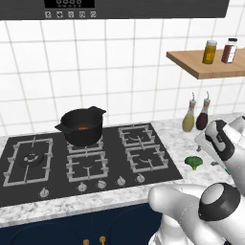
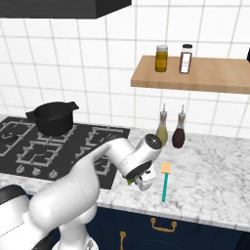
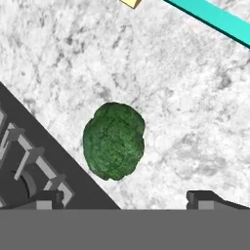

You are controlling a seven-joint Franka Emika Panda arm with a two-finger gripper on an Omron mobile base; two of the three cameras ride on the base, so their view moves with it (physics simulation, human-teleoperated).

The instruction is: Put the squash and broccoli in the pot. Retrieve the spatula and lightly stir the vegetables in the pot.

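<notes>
Gripper (image 3: 124,199) with jaws spread wide, holding nothing, above the broccoli (image 3: 114,140) on the marble counter (image 3: 185,122) beside the stove's edge, spatula (image 2: 165,181) at its 3 o'clock, pot (image 1: 82,125) at 10 o'clock on a rear burner, squash (image 1: 82,128) inside it

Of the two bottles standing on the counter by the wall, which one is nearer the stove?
The yellowish bottle; the dark red bottle stands beside it, farther from the stove.

Home kitchen, black gas hob (image 1: 143,165) with knobs set in a marble counter (image 2: 215,166), white wall tiles (image 1: 119,72), extractor hood (image 2: 58,7) above, wooden shelf (image 2: 205,75) of spice jars (image 2: 161,58), navy cabinet (image 2: 195,229) fronts below
</notes>
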